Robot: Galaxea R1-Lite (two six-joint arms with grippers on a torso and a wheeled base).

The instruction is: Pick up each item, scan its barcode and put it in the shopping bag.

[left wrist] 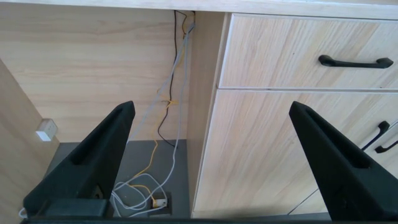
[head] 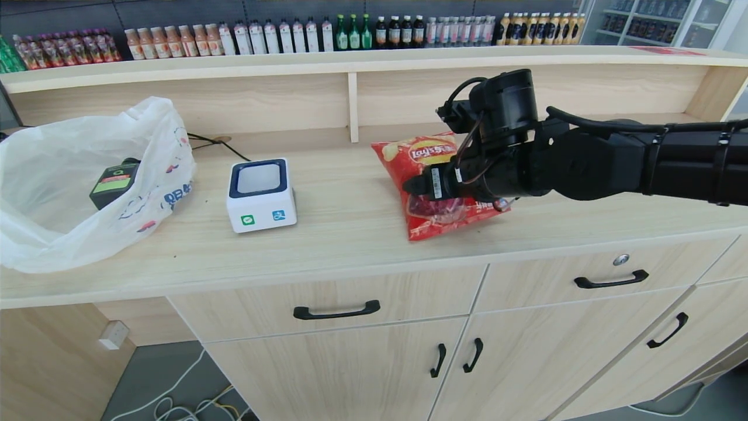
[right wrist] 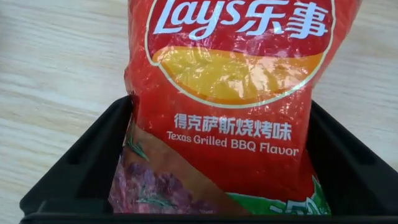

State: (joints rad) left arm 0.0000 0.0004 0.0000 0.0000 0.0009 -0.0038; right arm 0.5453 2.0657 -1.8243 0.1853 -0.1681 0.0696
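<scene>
right end effector (head: 409, 186) is open around the chip bag (head: 422, 153), which lies on the surface (head: 339, 234) (right of the scanner (head: 261, 195)); left end effector (left wrist: 211, 109) hangs released, facing the cabinet (left wrist: 267, 149)

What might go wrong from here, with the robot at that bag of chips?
1. The right gripper sits around a puffy, glossy chip bag; on lifting, it may slip out or get crushed.
2. The scanner stands between the chips and the shopping bag; a low carry might knock it.
3. The shopping bag is limp and slumped, so the chips might catch its rim and land on the counter.
</scene>
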